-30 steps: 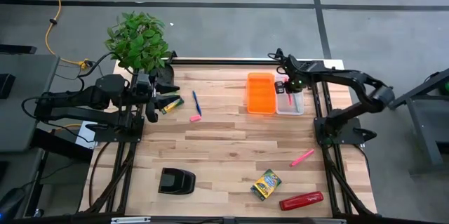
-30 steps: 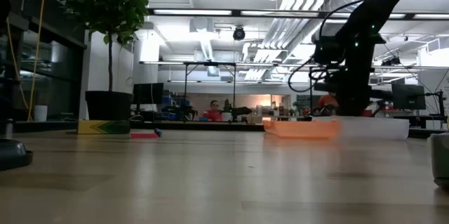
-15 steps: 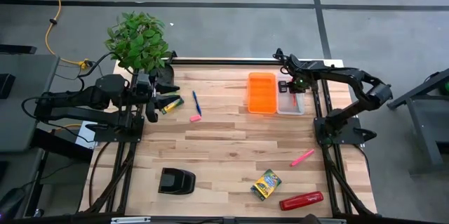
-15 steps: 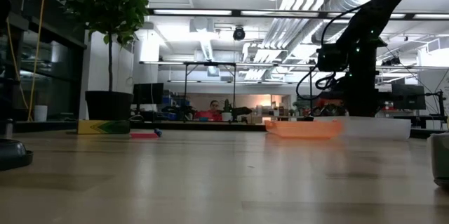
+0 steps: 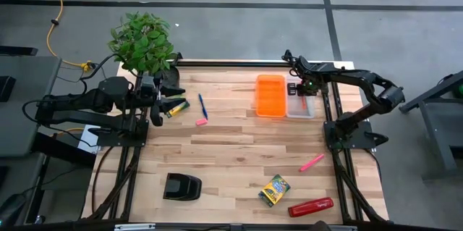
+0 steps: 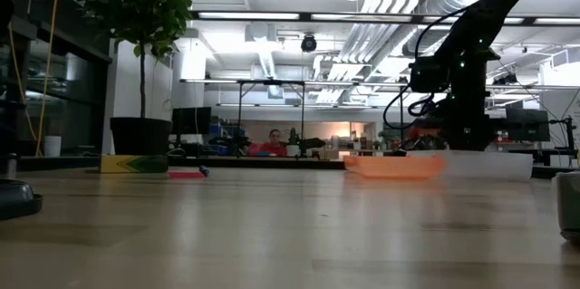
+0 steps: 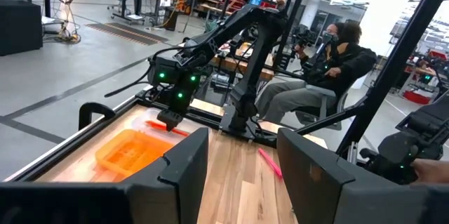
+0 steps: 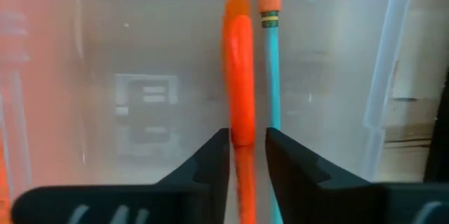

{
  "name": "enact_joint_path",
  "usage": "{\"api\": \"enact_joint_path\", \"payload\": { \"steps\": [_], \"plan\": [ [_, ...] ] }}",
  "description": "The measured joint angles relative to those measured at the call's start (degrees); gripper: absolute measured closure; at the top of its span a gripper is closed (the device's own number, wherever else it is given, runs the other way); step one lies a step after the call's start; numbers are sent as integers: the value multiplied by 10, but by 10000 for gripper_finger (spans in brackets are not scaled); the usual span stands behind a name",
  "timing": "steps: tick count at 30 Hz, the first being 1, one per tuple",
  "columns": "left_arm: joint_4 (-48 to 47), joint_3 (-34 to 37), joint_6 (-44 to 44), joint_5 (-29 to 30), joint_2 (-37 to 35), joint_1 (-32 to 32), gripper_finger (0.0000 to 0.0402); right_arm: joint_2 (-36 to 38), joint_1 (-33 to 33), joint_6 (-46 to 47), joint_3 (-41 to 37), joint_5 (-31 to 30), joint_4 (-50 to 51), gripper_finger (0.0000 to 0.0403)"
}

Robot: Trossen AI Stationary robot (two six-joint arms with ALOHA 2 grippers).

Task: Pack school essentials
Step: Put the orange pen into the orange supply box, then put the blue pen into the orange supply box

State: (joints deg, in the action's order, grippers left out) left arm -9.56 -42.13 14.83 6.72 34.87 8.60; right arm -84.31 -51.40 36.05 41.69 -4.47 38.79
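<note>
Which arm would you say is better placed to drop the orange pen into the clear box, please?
The right. Its gripper is opening around the orange pen inside the clear box, while the left gripper waits at the table's far side.

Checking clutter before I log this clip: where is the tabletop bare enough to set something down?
The widest bare stretch of the wooden table runs across the middle, between the small pink eraser and the black blocky desk object. The corner by the yellow-green crayon box, red stapler and pink pen is crowded, as is the clear bin under the right gripper.
</note>
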Motion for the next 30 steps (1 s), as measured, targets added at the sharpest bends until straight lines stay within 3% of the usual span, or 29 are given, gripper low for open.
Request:
{"api": "enact_joint_path", "payload": {
  "steps": [5,10,16,20,24,30],
  "plan": [
    [0,0,0,0,0,0,243,9,0,-4,3,-12,2,276],
    [0,0,0,0,0,0,243,45,0,-43,38,-12,3,268],
    [0,0,1,0,0,0,243,152,29,-123,85,33,-33,268],
    [0,0,40,-2,0,0,243,260,101,-139,55,79,-157,268],
    [0,0,29,-2,0,0,243,355,195,-91,-26,87,-340,268],
    [0,0,-4,0,0,0,243,421,318,-95,-122,95,-593,268]
  ]
}}
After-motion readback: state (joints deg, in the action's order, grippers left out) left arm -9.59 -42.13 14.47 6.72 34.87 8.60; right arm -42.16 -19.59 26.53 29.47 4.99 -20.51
